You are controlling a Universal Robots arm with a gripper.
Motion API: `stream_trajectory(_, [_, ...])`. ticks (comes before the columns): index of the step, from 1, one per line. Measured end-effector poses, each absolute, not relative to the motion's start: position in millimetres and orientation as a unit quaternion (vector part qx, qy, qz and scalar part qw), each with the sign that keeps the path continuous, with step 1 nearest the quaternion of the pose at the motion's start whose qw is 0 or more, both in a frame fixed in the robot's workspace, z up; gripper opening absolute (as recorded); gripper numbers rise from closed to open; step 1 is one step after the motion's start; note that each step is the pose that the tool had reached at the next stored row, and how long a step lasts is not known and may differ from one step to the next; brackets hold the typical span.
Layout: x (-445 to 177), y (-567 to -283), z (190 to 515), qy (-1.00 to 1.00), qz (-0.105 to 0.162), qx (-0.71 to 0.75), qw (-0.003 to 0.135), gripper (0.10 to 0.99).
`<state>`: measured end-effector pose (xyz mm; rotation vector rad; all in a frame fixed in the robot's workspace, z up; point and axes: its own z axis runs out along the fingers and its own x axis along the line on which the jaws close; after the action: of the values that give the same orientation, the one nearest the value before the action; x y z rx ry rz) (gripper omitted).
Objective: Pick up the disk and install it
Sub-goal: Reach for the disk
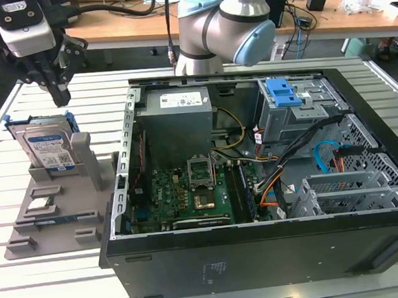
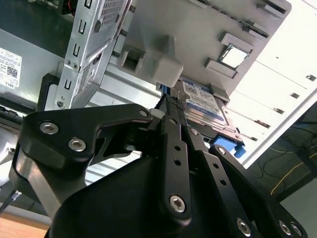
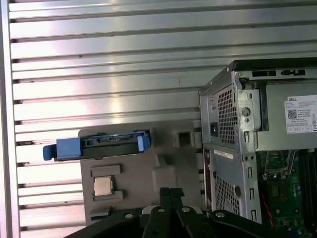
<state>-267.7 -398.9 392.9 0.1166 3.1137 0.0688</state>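
The disk [image 1: 46, 148] stands on edge in a slot of the grey holder [image 1: 66, 215] at the exterior view's left, silver with a white-and-blue label and a bright blue frame. My gripper [image 1: 60, 98] hangs just above the disk's top edge, apart from it, black fingers pressed together and holding nothing. In the first wrist view the disk [image 3: 106, 144] appears edge-on in the holder, some way off from my shut fingertips [image 3: 169, 191]. In the second wrist view the disk [image 2: 204, 105] lies just past the tips of my gripper [image 2: 174, 102].
The open computer case [image 1: 262, 254] lies beside the holder, with a motherboard [image 1: 188, 191], a power supply [image 1: 179, 119] and a grey cage with a blue latch [image 1: 283, 93]. A small square chip [image 1: 40, 203] sits on the holder. The slatted metal table [image 1: 51, 285] surrounds them.
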Motion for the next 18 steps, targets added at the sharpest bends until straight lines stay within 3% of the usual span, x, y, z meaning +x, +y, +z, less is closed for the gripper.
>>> stream_trajectory(18, [-284.2, -398.9, 392.5, 0.999, 0.022, 0.037, 0.012, 0.106])
